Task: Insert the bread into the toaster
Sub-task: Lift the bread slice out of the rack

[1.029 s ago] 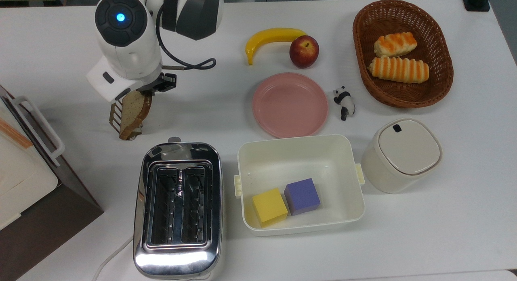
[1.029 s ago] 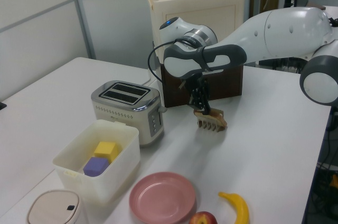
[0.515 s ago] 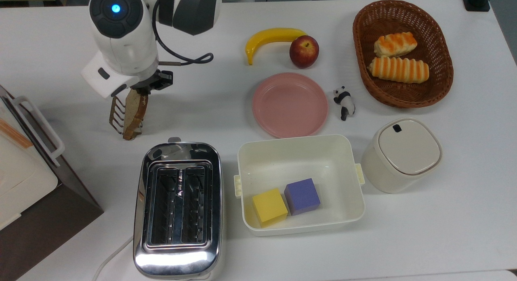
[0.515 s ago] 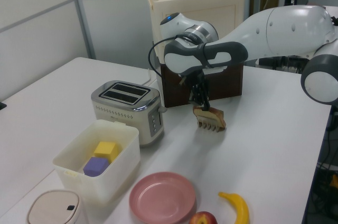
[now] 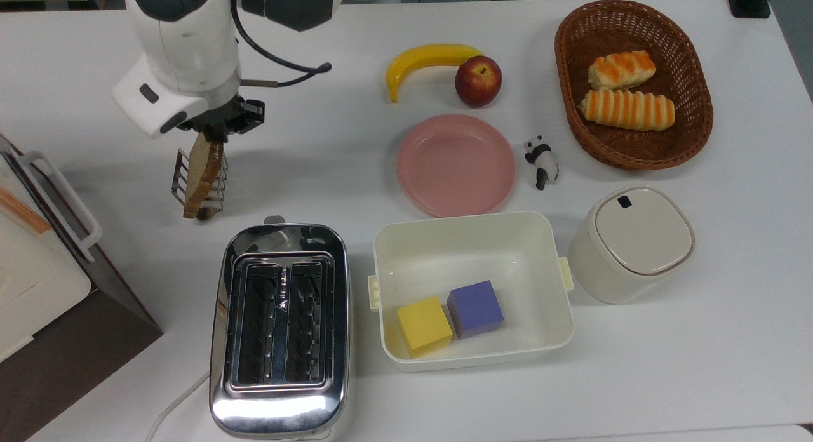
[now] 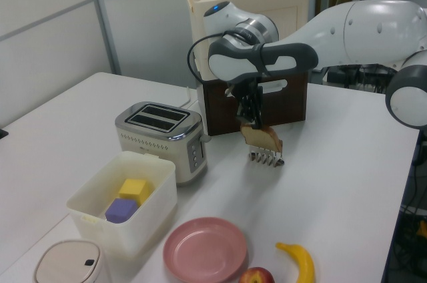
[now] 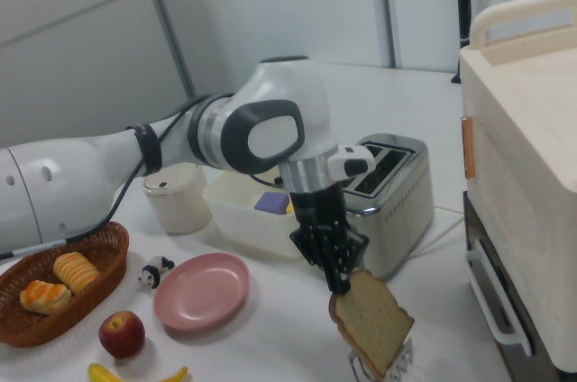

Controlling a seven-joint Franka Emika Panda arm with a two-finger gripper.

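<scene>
**Bread slice lifted partly out of rack**

Since 1 s ago the hand (image 5: 213, 127) has risen and shifted toward the top view's upper left, taking the bread slice (image 5: 202, 172) w/ it; the slice now hangs nearly upright instead of leaning in the wire toast rack (image 6: 267, 157). Hand is clamped on the slice's top edge, fingers (image 7: 335, 265) pinching it from both faces. In the left view the slice's lower edge is still down between the rack's prongs; can't tell if touching. Rack stands on the white surface (image 5: 667, 340) directly below the hand.

Chrome two-slot toaster (image 5: 279, 328) is below the hand in the top view, both slots empty, well apart from the slice. Brown-and-white box appliance (image 5: 38, 277) sits to the hand's lower left in the top view. Pink plate (image 5: 455, 164) lies to the hand's right in the top view.
</scene>
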